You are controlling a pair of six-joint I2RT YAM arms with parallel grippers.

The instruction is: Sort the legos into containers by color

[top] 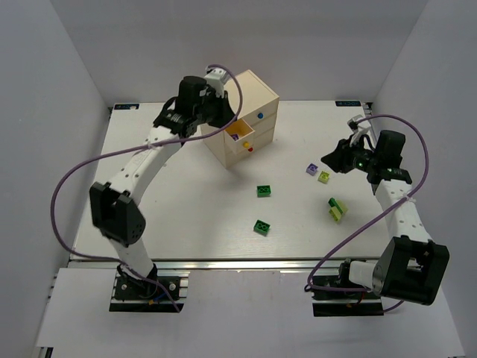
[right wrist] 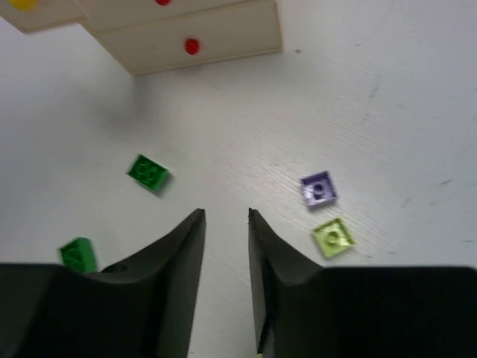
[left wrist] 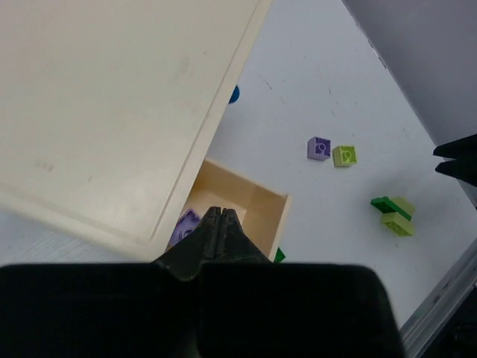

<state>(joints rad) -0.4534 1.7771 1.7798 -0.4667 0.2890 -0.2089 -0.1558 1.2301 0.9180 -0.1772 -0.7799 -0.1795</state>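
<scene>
Nearest me a green lego and a second green one lie loose on the worktop, with a green-and-lime stack off right. My right gripper hangs parted and empty by a purple brick and a lime brick. Furthest back, my left gripper is clenched shut above the chest, over its pulled-out drawer with a purple lego inside

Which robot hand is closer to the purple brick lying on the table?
Right. The right gripper hovers open just beside the purple brick. The left gripper is far off across the table, shut above the open drawer.
</scene>
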